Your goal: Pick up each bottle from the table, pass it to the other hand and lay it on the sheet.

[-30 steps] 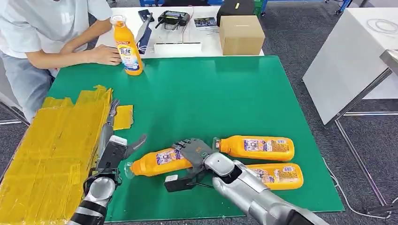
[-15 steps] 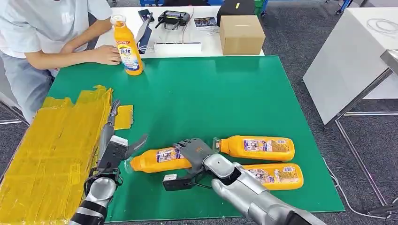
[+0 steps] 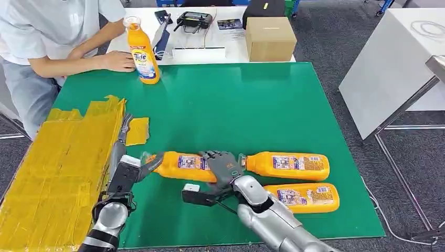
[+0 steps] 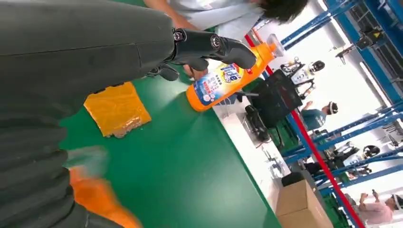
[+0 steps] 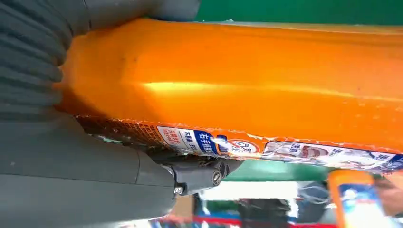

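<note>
orange bottle gripped by right hand above the green mat, cap end at left hand, whose fingers are spread, not yet grasping.

The right hand, gripping the held bottle, has lifted and turned it. The cap end of the held bottle lies at the left hand's thumb. The left hand has shifted slightly toward the bottle, fingers apart.
</note>
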